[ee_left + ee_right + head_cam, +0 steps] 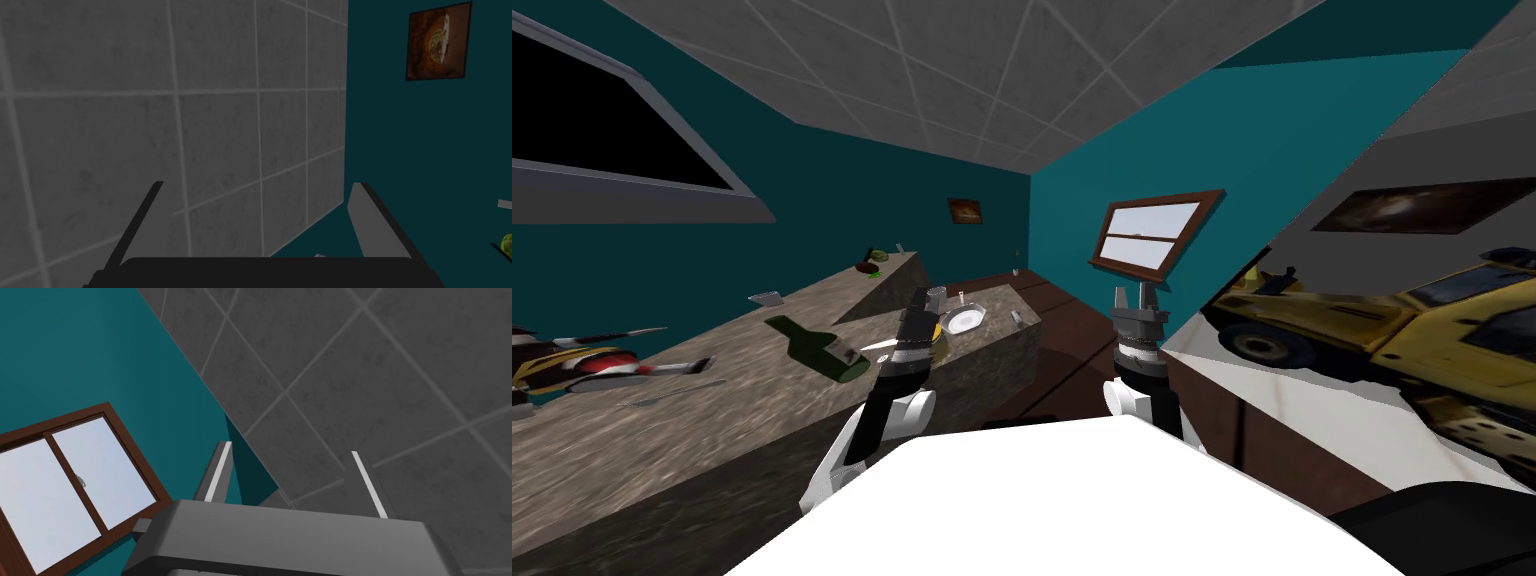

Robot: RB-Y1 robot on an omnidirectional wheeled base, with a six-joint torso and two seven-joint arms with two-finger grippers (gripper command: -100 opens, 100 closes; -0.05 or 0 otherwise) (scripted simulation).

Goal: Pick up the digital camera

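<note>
Fingers apart, empty, on left hand (257,183) near the counter's (662,430) green bottle (817,347) and on raised right hand (290,448).

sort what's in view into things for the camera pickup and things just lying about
For the job: left gripper, open; right gripper, open. The digital camera itself I cannot pick out for certain.
Lying about: green bottle, white plate and glass on the stone counter; yellow toy truck on the white surface.

Dim, even light; the window (1152,236) glows pale (a bright patch), and the head view's edges stretch and slant
</note>
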